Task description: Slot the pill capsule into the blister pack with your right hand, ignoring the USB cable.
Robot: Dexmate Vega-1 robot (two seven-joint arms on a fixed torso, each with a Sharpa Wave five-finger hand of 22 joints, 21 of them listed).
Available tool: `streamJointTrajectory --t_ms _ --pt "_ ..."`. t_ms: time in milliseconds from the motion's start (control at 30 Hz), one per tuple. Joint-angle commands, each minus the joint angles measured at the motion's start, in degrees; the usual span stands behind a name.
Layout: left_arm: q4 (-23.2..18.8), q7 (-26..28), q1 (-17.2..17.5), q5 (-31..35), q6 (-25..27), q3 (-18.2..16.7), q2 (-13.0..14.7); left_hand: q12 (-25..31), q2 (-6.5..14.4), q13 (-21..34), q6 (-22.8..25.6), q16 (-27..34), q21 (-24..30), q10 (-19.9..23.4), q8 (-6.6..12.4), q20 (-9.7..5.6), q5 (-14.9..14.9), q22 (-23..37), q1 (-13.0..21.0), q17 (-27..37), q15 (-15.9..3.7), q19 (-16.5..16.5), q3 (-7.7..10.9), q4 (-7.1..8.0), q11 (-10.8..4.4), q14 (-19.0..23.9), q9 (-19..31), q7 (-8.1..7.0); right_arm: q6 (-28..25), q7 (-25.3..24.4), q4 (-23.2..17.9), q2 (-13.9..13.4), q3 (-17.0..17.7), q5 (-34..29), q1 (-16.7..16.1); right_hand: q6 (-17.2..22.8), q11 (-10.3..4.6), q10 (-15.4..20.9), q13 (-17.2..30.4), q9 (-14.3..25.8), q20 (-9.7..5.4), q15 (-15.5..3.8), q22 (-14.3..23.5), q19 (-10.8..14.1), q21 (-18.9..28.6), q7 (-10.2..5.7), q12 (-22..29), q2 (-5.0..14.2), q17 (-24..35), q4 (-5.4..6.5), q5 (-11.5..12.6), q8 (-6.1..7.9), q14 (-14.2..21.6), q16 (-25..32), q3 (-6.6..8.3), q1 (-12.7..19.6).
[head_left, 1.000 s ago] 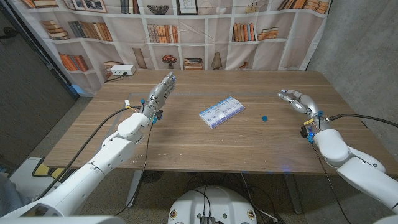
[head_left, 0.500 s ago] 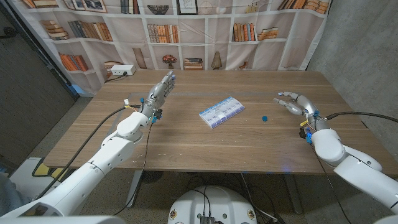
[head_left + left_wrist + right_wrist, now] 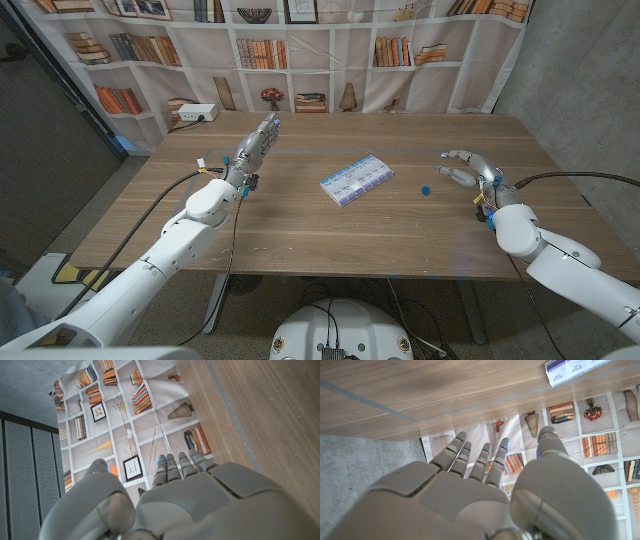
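Right hand (image 3: 466, 167), fingers spread and empty, hovers just right of the blue pill capsule (image 3: 425, 188) on the counter (image 3: 300, 235); pinch it lightly, then carry left to the blister pack (image 3: 356, 180).

This is a staged lab or test room, not a home. The bookshelves behind the wooden bench (image 3: 300, 225) are only a printed backdrop (image 3: 300, 50), a cloth that hangs in folds. Bare grey concrete wall (image 3: 590, 80) stands to one side and a dark perforated panel (image 3: 50, 150) to the other. A white power strip (image 3: 193, 114) sits at the bench's far corner.
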Motion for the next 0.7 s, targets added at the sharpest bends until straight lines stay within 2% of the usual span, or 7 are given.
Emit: streamJointTrajectory --t_ms 33,233,400,467,700 --pt "0.53 -0.56 0.05 -0.54 -0.31 -0.57 0.51 -0.04 -0.1 0.16 0.48 -0.04 -0.17 0.48 -0.19 -0.21 0.02 0.29 -0.13 0.26 0.11 -0.31 -0.29 0.1 0.19 0.52 0.31 0.01 -4.76 1.76 -0.82 -0.83 -3.99 -1.56 3.02 1.56 -0.41 0.91 0.14 0.18 0.03 -1.71 0.0 -0.25 -0.05 -0.01 0.36 0.02 0.14 0.16 0.44 0.0 0.76 0.32 0.31 1.88" --pt "0.2 -1.18 -0.06 -0.77 0.66 -0.74 1.51 -0.14 -0.1 0.17 0.21 -0.17 -0.23 0.46 -0.42 -0.14 -0.07 0.29 -0.03 0.25 0.15 -0.47 -0.35 0.05 0.14 0.34 0.32 0.03 -5.79 2.53 -0.39 -1.01 -6.26 -1.98 4.57 2.22 -0.24 0.75 0.14 0.2 -0.41 -2.1 0.01 -0.69 -0.23 0.0 0.22 -0.05 0.16 0.38 0.41 0.01 0.43 0.12 0.21 2.38" --pt "1.65 -3.13 -0.87 -1.44 0.66 -0.44 1.6 -0.31 -0.2 0.17 0.02 -0.29 -0.31 0.22 -0.6 -0.06 -0.14 0.28 0.18 0.23 0.23 -0.66 -0.42 -0.09 0.54 0.11 0.32 -0.06 -6.86 3.24 -0.44 -0.94 -7.78 -1.92 5.73 2.44 -0.2 0.64 0.14 0.22 -0.59 -2.47 0.03 -1.09 -0.36 -0.03 0.14 -0.07 0.17 0.5 0.39 -0.08 0.02 -0.03 0.15 2.73" --pt "1.93 -3.46 -1.01 -1.44 0.61 -0.41 1.73 -0.34 -0.25 0.17 -0.02 -0.3 -0.33 0.21 -0.65 -0.06 -0.17 0.28 0.26 0.23 0.28 -0.73 -0.45 -0.14 0.37 0.1 0.32 0.03 -7.17 3.36 -0.38 -0.97 -8.37 -2.02 6.1 2.54 -0.32 0.64 0.14 0.22 -1.14 -3.13 0.03 -1.29 -0.41 -0.04 0.11 -0.09 0.18 0.58 0.38 -0.17 -0.05 -0.04 0.1 2.98" --pt "3.14 -4.79 -1.86 -1.56 0.57 -0.1 1.87 -0.5 -0.38 0.18 -0.11 -0.37 -0.41 0.0 -0.78 0.15 -0.25 0.26 0.6 0.21 0.27 -0.96 -0.5 -0.37 0.15 -0.02 0.33 0.0 -9.7 3.48 -0.84 -0.74 -10.08 -2.24 7.06 2.89 -0.25 0.13 0.15 0.25 -1.75 -3.45 0.05 -2.42 -0.73 -0.05 -0.15 -0.12 0.2 0.77 0.4 -0.38 -0.5 -0.14 -0.06 3.56"
